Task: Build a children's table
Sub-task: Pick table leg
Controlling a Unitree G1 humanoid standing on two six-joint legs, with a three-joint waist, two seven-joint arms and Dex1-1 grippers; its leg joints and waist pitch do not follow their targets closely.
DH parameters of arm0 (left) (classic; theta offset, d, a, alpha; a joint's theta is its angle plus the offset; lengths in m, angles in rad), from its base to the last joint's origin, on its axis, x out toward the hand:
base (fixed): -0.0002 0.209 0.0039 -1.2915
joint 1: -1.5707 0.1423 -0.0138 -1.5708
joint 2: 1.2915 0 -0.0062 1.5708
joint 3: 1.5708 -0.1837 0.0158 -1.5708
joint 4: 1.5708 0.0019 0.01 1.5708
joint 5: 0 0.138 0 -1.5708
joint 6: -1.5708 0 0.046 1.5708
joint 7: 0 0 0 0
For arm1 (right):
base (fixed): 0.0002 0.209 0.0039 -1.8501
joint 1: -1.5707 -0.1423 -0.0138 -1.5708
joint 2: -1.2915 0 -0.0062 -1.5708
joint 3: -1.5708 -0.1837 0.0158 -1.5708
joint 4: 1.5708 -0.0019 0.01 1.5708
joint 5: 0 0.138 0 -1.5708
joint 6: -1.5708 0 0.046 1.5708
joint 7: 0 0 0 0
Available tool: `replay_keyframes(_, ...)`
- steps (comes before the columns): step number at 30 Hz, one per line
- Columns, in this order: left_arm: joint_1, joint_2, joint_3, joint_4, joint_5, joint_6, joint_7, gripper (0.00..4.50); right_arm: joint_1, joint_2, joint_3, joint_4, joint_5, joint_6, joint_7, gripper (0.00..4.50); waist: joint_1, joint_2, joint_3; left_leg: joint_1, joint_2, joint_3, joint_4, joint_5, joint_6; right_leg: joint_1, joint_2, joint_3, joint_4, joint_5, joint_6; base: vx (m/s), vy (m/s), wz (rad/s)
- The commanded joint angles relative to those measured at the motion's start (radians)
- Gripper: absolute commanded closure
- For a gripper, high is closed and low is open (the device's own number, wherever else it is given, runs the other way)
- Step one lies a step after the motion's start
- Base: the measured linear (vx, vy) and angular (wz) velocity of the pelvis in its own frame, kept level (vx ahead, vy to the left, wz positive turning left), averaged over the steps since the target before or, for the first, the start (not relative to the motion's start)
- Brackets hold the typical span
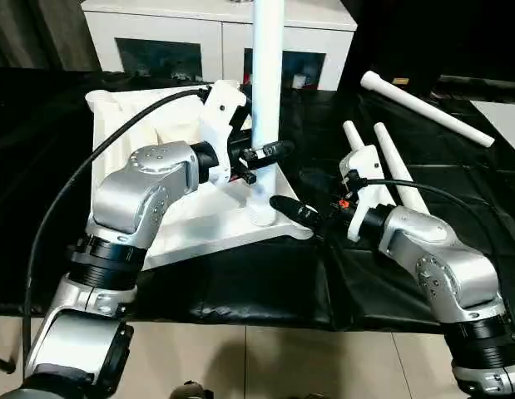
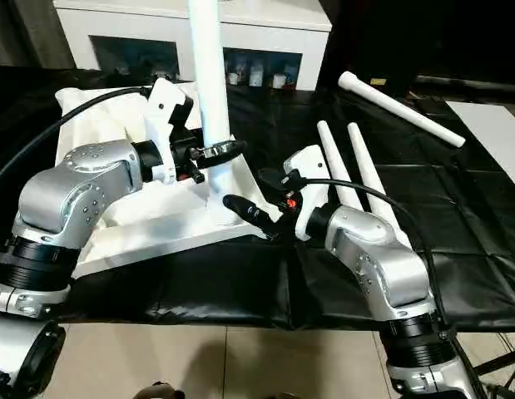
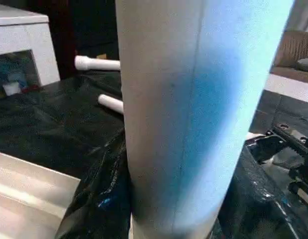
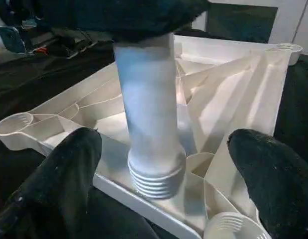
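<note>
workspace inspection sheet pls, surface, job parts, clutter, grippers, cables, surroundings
surface: black sheet over the work area.
job's things: tabletop lies ribbed side up; one leg is held upright beside a corner socket; three loose legs lie on the sheet.
clutter: nothing seen.
grippers: left gripper closed around the upright leg; right gripper open, at the leg's base, holding nothing.
cables: black cable loops over the left arm; another along the right wrist.
surroundings: white cabinet with glass fronts behind; tiled floor in front.

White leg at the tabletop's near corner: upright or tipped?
Upright. The round white plastic leg is held vertical over the upturned ribbed white tabletop; its threaded base is not in the corner socket. Fully screwed: no.
</note>
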Motion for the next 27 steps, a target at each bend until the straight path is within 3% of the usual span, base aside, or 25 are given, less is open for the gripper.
replay_keyframes(1,-0.018,0.006,0.006,-0.032,0.001,0.001,0.001,2.64,-0.012,-0.024,-0.027,-0.004,0.010,0.018,0.017,0.03,0.005,-0.003,-0.077,0.019,0.059,-0.022,-0.082,-0.139,-0.004,0.053,-0.072,0.043,-0.057,-0.155,-0.225,0.000,0.000,0.00)
replay_keyframes(5,-0.025,0.003,0.014,-0.032,-0.010,0.010,-0.007,2.64,-0.022,-0.033,-0.075,0.031,0.026,0.005,0.011,0.03,0.010,-0.006,-0.078,0.019,0.059,-0.020,-0.081,-0.130,0.003,0.052,-0.073,0.044,-0.057,-0.150,-0.226,0.000,0.000,0.00)
replay_keyframes(6,-0.026,0.004,0.013,-0.037,-0.016,0.017,-0.018,2.64,-0.023,-0.031,-0.115,0.045,0.062,0.017,0.009,0.03,0.011,-0.006,-0.078,0.020,0.058,-0.019,-0.080,-0.130,0.005,0.052,-0.074,0.044,-0.058,-0.155,-0.228,0.000,0.000,0.00)
replay_keyframes(11,-0.027,0.000,0.016,-0.043,-0.030,0.034,-0.023,2.64,-0.012,-0.055,-0.174,0.056,0.124,0.054,0.051,0.03,0.018,-0.003,-0.079,0.021,0.059,-0.019,-0.079,-0.124,0.011,0.052,-0.071,0.042,-0.057,-0.147,-0.233,0.000,0.000,0.00)
replay_keyframes(13,-0.041,-0.021,0.040,-0.017,-0.039,0.063,0.015,2.64,-0.004,-0.072,-0.210,0.049,0.185,0.101,0.091,0.03,0.020,-0.003,-0.080,0.019,0.058,-0.019,-0.077,-0.117,0.019,0.054,-0.071,0.042,-0.055,-0.134,-0.237,0.000,0.000,0.00)
replay_keyframes(21,-0.087,-0.094,0.157,0.028,-0.151,0.176,0.084,2.64,-0.003,-0.071,-0.165,0.012,0.173,0.108,0.098,0.03,0.022,-0.006,-0.080,0.018,0.057,-0.020,-0.075,-0.120,0.015,0.054,-0.073,0.039,-0.060,-0.161,-0.243,0.000,0.000,0.00)
replay_keyframes(27,-0.107,-0.122,0.224,0.058,-0.207,0.237,0.107,2.64,-0.013,-0.056,-0.181,0.009,0.188,0.126,0.083,0.03,0.023,-0.006,-0.080,0.017,0.055,-0.020,-0.074,-0.121,0.022,0.055,-0.072,0.038,-0.062,-0.168,-0.243,0.000,0.000,0.00)
